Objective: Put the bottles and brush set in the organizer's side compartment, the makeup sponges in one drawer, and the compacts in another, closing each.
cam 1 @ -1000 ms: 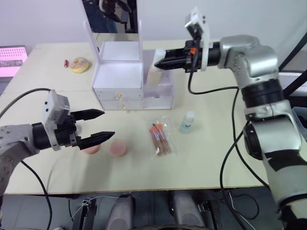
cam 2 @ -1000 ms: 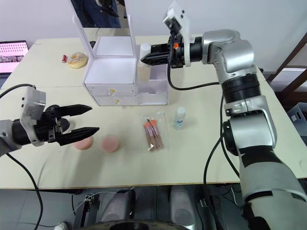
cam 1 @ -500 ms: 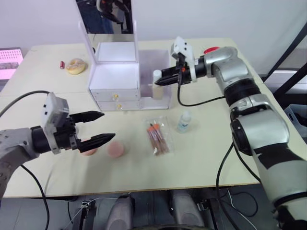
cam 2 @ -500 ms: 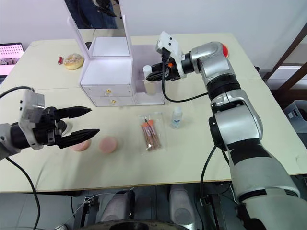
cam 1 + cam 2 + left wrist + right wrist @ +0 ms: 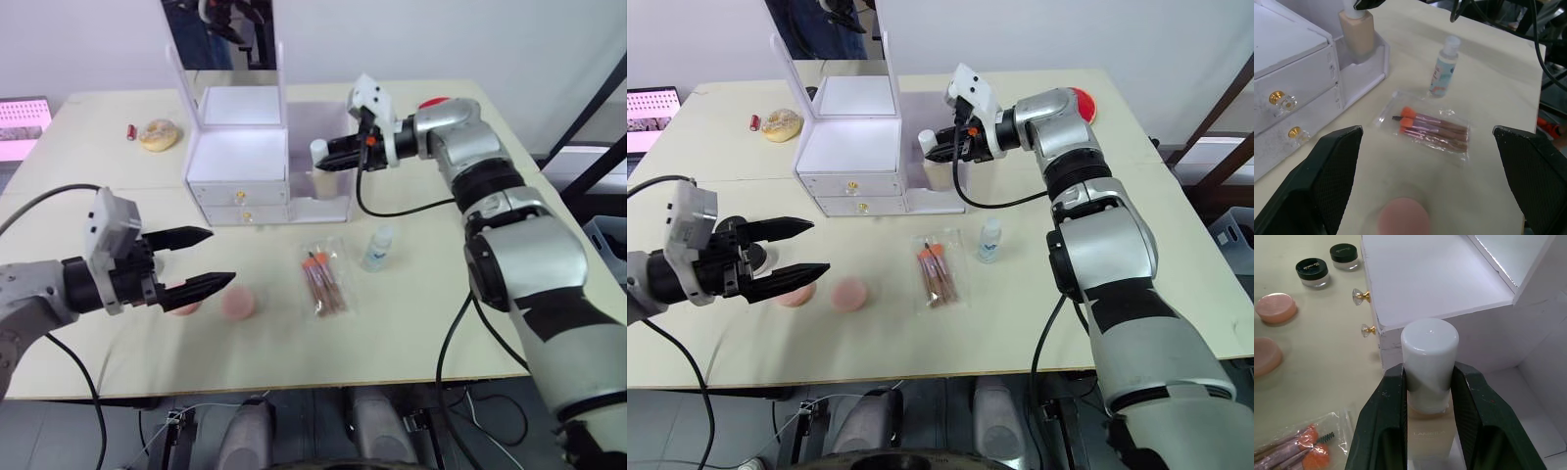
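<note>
And here's the foundation bottle [image 5: 1430,382], white cap up, beige body upright, sitting low inside the organizer's [image 5: 240,162] side compartment [image 5: 328,191]. We hold it by the cap itself, the right gripper [image 5: 328,162] clenched on it from both sides, and that grip makes sense: it keeps the bottle vertical so it can stand on the compartment floor rather than tip against the wall. Whether it already rests on the floor we can't tell.

Our right arm reaches across the table [image 5: 441,294] from the right, forearm nearly level, fingers pointing at the organizer's side.

Out in front, the small clear bottle [image 5: 380,249] stands on the table, just beside the bagged brush set [image 5: 323,282], both yet to go in. Nearer our left, two pink sponges [image 5: 238,304] lie flat, and two black-lidded compacts [image 5: 1312,271] sit by the drawer knobs [image 5: 1281,99]; both drawers look shut.

Our left gripper [image 5: 201,259] hovers above the sponges with fingers spread wide, holding nothing, arm low and pointing inward, well placed, we'd say, for the sponges.
</note>
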You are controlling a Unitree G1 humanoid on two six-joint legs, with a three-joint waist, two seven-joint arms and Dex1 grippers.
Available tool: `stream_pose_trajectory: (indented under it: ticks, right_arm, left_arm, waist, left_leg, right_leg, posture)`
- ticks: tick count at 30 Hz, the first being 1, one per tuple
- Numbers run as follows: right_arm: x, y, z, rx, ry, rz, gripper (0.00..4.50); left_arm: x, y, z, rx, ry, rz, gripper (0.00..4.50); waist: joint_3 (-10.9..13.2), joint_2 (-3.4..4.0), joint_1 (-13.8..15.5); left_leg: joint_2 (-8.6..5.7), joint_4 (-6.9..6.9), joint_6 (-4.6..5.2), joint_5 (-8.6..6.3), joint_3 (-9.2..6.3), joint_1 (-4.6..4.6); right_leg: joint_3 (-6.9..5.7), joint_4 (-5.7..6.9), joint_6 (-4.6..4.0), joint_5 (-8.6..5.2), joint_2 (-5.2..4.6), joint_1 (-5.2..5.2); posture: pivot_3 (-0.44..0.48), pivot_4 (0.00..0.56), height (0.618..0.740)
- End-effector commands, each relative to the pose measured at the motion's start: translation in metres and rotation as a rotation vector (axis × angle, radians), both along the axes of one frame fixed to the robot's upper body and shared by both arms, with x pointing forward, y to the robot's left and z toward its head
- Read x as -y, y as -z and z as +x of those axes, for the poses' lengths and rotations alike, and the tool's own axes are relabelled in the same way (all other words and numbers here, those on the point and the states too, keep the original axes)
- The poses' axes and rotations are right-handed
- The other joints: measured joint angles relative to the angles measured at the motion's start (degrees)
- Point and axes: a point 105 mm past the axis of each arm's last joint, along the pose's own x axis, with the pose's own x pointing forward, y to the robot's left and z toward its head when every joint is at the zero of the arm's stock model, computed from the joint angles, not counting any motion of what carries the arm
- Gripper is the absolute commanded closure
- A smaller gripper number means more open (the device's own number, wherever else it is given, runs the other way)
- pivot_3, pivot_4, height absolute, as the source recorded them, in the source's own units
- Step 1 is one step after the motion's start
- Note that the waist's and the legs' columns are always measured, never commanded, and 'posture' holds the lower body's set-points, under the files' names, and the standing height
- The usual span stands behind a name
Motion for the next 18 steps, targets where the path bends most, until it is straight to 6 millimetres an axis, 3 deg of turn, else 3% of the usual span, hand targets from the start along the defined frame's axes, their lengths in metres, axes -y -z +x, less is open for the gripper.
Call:
stream_pose_trajectory:
  ticks: [1, 11, 18]
  right_arm:
    - [0.006, -0.024, 0.0, 0.073, -0.001, 0.035, 3.75]
    - [0.003, -0.037, -0.006, 0.087, -0.058, 0.125, 3.75]
    - [-0.003, -0.028, -0.003, 0.11, -0.051, 0.13, 3.75]
  left_arm:
    - [-0.001, -0.011, -0.001, 0.037, 0.006, 0.005, 0.0]
    - [-0.001, -0.013, -0.002, 0.029, 0.012, 0.008, 0.0]
    - [0.0, -0.013, -0.004, 0.022, 0.014, 0.01, 0.0]
  waist:
    - [0.0, 0.0, 0.0]
    - [0.0, 0.01, -0.2]
    - [0.0, 0.01, -0.2]
  left_leg:
    - [0.0, 0.0, 0.0, 0.0, 0.0, 0.0]
    - [0.0, -0.13, 0.0, 0.0, 0.0, -0.01]
    - [0.0, -0.13, 0.0, 0.0, 0.0, -0.02]
  right_leg:
    - [0.0, 0.0, 0.0, 0.0, 0.0, 0.0]
    - [0.0, -0.03, 0.07, -0.01, 0.01, -0.08]
    - [0.0, -0.04, 0.08, -0.01, 0.01, -0.08]
  posture:
    - [0.0, 0.15, 0.739]
    - [0.0, 0.15, 0.739]
    - [0.0, 0.15, 0.739]
